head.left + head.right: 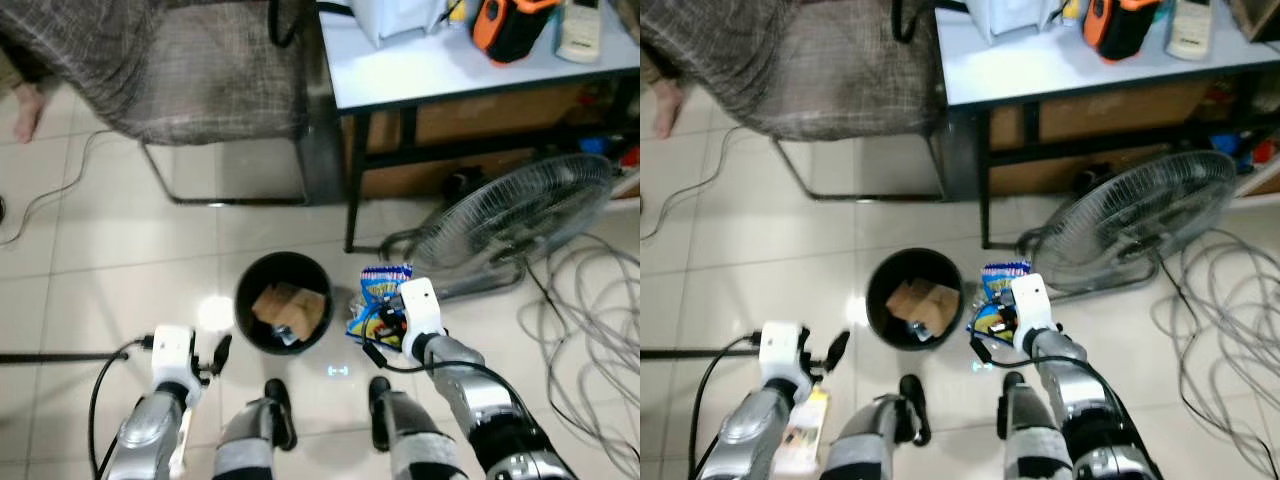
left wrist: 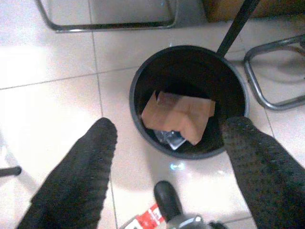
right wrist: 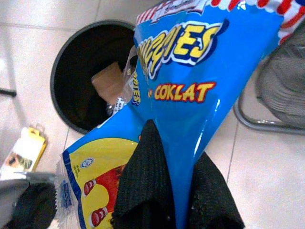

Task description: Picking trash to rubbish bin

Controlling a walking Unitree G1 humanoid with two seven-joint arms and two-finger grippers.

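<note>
- Two head views first: the right gripper (image 1: 388, 322) is pinched on a blue snack bag (image 1: 381, 303), held low over the tiled floor (image 1: 120, 260) just beside the rim of the black rubbish bin (image 1: 243, 318), on the side toward the standing fan (image 1: 520, 215). The right forearm reaches forward and inward, wrist bent toward the bin. The left gripper (image 1: 835, 350) hovers on the bin's other side, fingers parted and empty. A small yellow-and-white packet (image 1: 800, 430) lies on the floor under the left forearm.
- Left wrist view: both black fingers (image 2: 71, 181) are spread wide with nothing between them, framing the bin's mouth; a piece of brown cardboard (image 2: 178, 114) sits inside with a bit of plastic under it.
- Right wrist view: the two fingers (image 3: 147, 181) clamp the bag partway up its face (glossy film, creased where it is squeezed), and the rest of it hangs past the bin's edge.
- Handling, as I judge it: the bag looks light, soft and slippery, likely to flop or slide, so a firm pinch on a flat fold suits it, with release once it is over the opening.
</note>
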